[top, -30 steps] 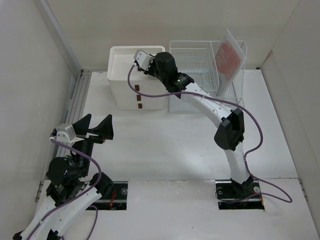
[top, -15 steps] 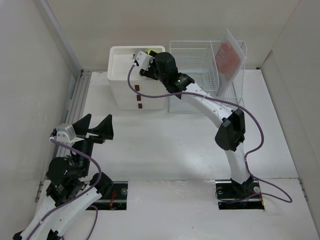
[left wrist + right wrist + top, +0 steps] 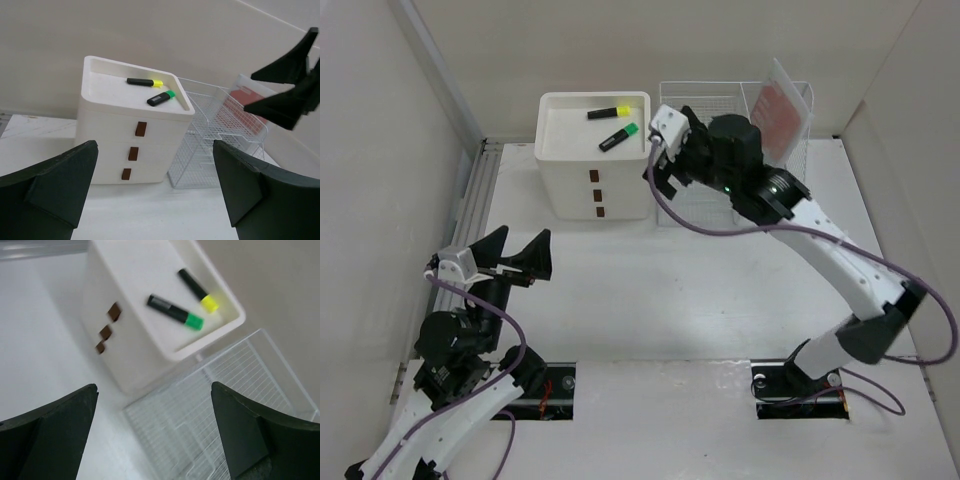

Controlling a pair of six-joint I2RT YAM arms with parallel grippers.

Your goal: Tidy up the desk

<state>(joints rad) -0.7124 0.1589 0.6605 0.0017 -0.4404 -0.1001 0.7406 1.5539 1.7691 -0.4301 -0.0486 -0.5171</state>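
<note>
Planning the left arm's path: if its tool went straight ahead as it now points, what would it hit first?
Likely the back wall, above the drawer unit centred between the left tool's open fingers; nothing shows in the way, though depth is unclear.

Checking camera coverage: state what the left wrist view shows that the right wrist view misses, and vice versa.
Left wrist only: the right claw and the red sheet at the wire rack. Right wrist only: a blurred grey strip at its top edge. Both: the drawer unit, the yellow highlighter and green highlighter on top, the rack.
</note>
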